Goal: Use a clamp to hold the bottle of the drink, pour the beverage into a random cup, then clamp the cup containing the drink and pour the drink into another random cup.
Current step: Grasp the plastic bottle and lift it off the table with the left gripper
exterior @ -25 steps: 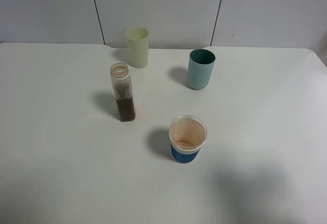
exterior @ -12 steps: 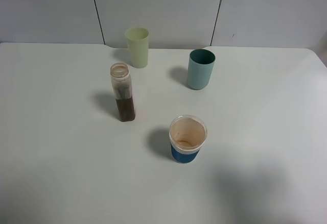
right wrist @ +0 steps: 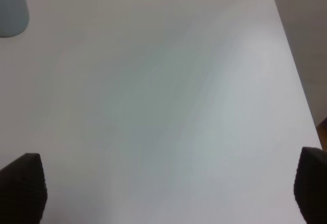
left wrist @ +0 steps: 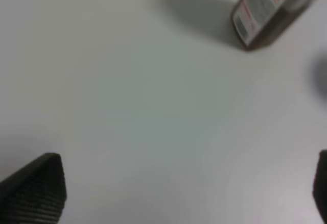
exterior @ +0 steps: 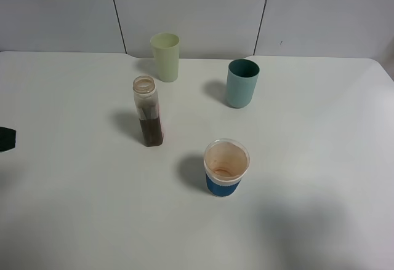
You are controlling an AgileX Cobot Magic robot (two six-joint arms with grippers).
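The bottle of the drink (exterior: pixel 148 110) stands upright and capless left of the table's middle, the brown beverage (exterior: pixel 152 132) filling its lower part. The blue-banded cup (exterior: pixel 226 167) stands nearer the front, stained brown inside. The teal tumbler (exterior: pixel 242 83) stands at the back right. A dark piece of the left arm (exterior: pixel 6 138) shows at the left edge. In the left wrist view my left gripper (left wrist: pixel 186 188) is open over bare table, with the labelled bottle (left wrist: pixel 268 12) well ahead. My right gripper (right wrist: pixel 166 188) is open and empty, the teal tumbler (right wrist: pixel 11 7) far off.
A pale yellow-green tumbler (exterior: pixel 165 56) stands at the back, behind the bottle. The white table (exterior: pixel 320 159) ends at a grey panelled wall. In the right wrist view the table's edge (right wrist: pixel 292 66) runs close by on one side.
A dark piece of the left arm has come into the exterior view at the left edge. The bottle and cups have not moved.
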